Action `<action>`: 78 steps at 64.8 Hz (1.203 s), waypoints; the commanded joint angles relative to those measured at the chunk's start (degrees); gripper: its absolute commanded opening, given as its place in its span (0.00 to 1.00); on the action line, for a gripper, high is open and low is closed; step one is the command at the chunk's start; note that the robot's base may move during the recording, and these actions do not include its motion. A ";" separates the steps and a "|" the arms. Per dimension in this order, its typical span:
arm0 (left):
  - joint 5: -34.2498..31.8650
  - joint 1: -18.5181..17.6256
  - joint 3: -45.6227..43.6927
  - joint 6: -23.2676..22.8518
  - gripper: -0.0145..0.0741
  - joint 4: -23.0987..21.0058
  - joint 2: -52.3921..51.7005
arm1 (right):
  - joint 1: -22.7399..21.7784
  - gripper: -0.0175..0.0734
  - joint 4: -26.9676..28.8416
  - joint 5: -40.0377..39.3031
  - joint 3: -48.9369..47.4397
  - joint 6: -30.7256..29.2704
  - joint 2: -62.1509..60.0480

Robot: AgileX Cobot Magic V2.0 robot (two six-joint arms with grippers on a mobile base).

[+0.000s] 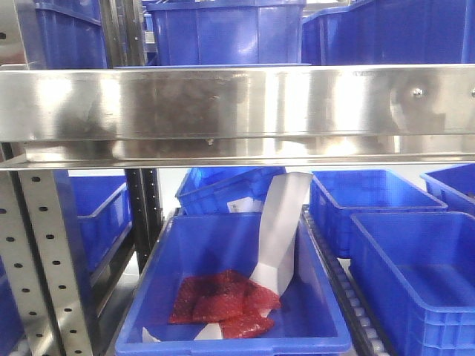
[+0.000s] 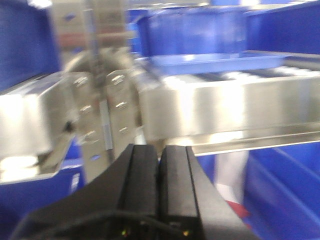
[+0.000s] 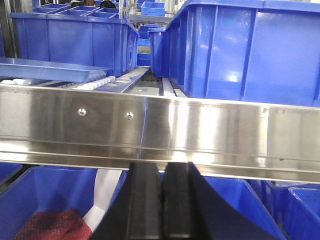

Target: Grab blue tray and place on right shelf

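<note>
In the front view, the broad steel front edge of the shelf goes across the whole picture, and no arm is visible here. Behind and above it stand deep blue bins. Below the shelf, a deep blue bin holds a red mesh bag and a white paper strip that leans against its right wall; more blue bins stand to the right. In the left wrist view, which is blurred, the left gripper is at the bottom, pointing toward the shelf front at about the height of the shelf's underside, and its two black fingers are pressed together with nothing between them. The blue tray lies flat on the shelf rollers, behind the steel edge, with a deep bin just behind it. A perforated upright is at the left. In the right wrist view, the right gripper is also low and level, facing the steel edge, its fingers together and empty. The blue tray rests on the shelf at the upper left, well apart from this gripper, and a large blue bin stands at the right.
</note>
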 commanded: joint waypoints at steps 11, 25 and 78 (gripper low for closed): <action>-16.99 4.67 5.01 0.98 0.13 -2.79 -0.63 | -0.34 0.25 0.00 -4.87 -1.29 -0.03 -1.18; -17.30 7.30 5.27 -4.17 0.13 0.58 -0.75 | -0.34 0.25 0.00 -4.87 -1.29 -0.03 -1.18; -11.01 6.95 5.27 -4.54 0.13 2.82 -0.75 | -0.34 0.25 0.00 -4.87 -1.29 -0.03 -1.18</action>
